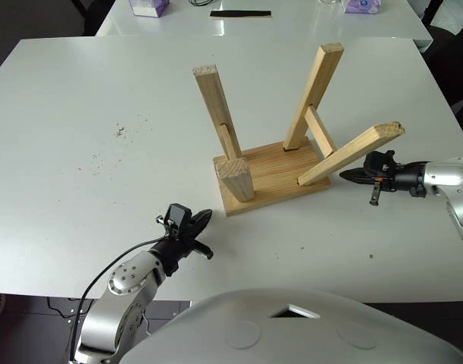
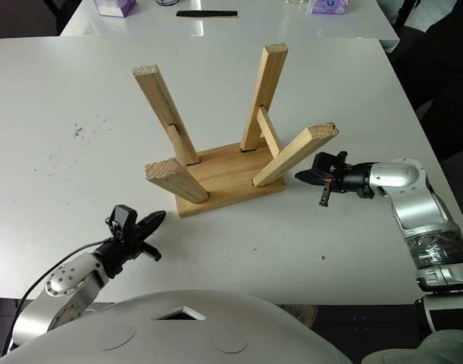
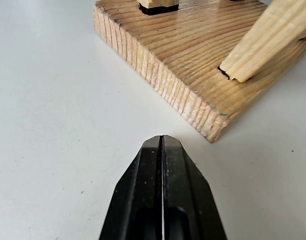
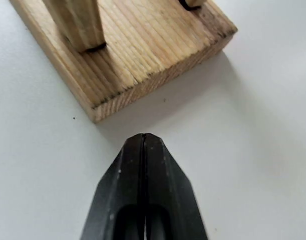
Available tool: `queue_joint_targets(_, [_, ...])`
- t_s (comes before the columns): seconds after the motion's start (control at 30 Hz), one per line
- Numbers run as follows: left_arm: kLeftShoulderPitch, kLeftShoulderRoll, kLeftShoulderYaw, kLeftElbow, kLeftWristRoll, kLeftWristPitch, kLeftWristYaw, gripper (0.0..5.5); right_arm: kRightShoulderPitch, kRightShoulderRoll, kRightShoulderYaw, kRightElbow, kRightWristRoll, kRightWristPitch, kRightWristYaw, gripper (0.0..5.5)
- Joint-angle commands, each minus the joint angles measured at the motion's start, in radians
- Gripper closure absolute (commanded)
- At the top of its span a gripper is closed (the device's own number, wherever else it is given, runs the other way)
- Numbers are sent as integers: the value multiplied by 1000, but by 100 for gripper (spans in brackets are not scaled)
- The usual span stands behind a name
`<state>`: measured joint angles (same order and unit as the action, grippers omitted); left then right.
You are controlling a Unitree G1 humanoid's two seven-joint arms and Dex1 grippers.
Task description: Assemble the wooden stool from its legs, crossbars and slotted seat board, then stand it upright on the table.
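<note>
The wooden stool lies upside down mid-table, its slotted seat board [image 1: 275,180] flat on the white table [image 1: 79,91]. Four legs splay upward: far left leg [image 1: 214,106], far right leg [image 1: 314,95], near left leg [image 1: 236,179] and a low-leaning right leg [image 1: 354,154]. One crossbar [image 1: 319,138] joins the right pair, another crossbar [image 1: 229,141] the left pair. My left gripper [image 1: 204,219] is shut and empty, just off the board's near left corner [image 3: 213,131]. My right gripper [image 1: 345,176] is shut and empty, on the table beside the board's right end [image 4: 142,55], under the leaning leg.
Dark crumbs [image 1: 121,133] speckle the table's left part. A second table [image 1: 307,23] stands behind, carrying two purple boxes [image 1: 149,7] and a black strip [image 1: 240,14]. The near table edge [image 1: 292,299] runs just behind my arms.
</note>
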<state>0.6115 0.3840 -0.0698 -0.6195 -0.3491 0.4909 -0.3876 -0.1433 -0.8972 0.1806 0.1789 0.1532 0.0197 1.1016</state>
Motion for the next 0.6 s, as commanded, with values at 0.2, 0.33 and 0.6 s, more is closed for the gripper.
queue_joint_targets(0.2, [-55,10,-18,47,-3,10,-32,547,-10,90,21,18,-66,5,-45,550])
queue_joint_targets(0.33, [-85,8,-28,42,-10,23,-42,547,4,103,21,-9,-60,13,-32,550])
queue_joint_targets(0.6, [-145,7,-32,84,-1,25,-55,547,23,117,31,-76,-48,38,2,550])
